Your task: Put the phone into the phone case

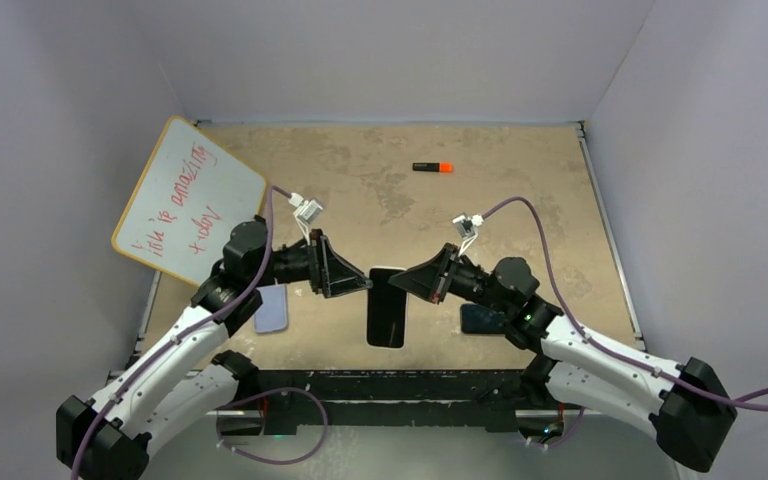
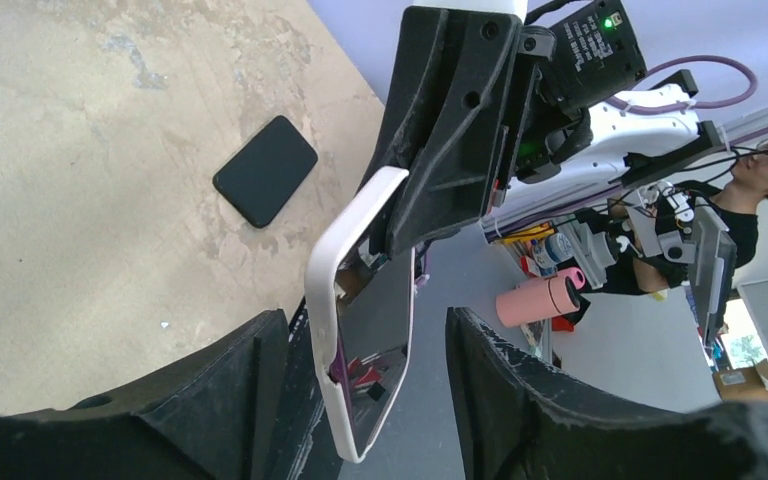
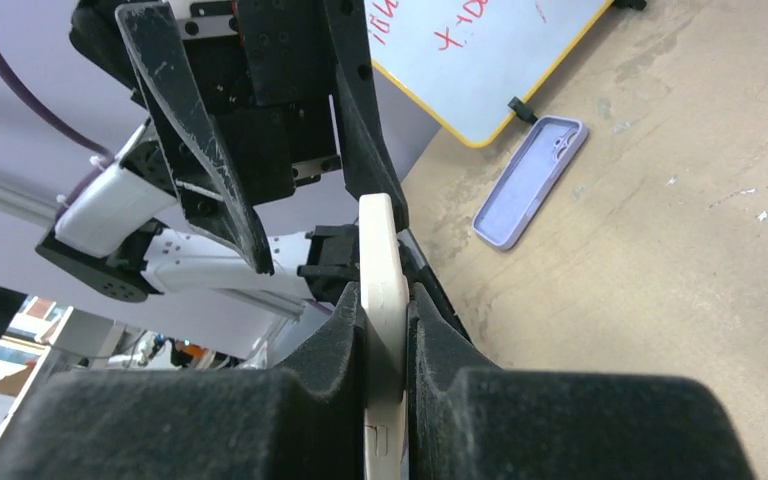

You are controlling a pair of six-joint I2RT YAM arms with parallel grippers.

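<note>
A white phone case (image 2: 322,290) hangs in the air over the table's near middle, with a phone (image 2: 380,320) lying in it. The phone's glossy screen faces out and its purple edge shows through a side cutout. In the top view the pair reads as a dark slab (image 1: 385,315) between both arms. My right gripper (image 3: 385,330) is shut on the case's edge (image 3: 380,250). My left gripper (image 2: 365,400) is open, its fingers (image 2: 520,390) standing either side of the case's other end without touching it.
A second black phone (image 2: 265,170) lies flat on the table, partly under the right arm (image 1: 480,318). A lavender case (image 3: 530,180) lies near the left arm. A whiteboard (image 1: 185,200) leans at the back left, and a marker (image 1: 432,167) lies further back.
</note>
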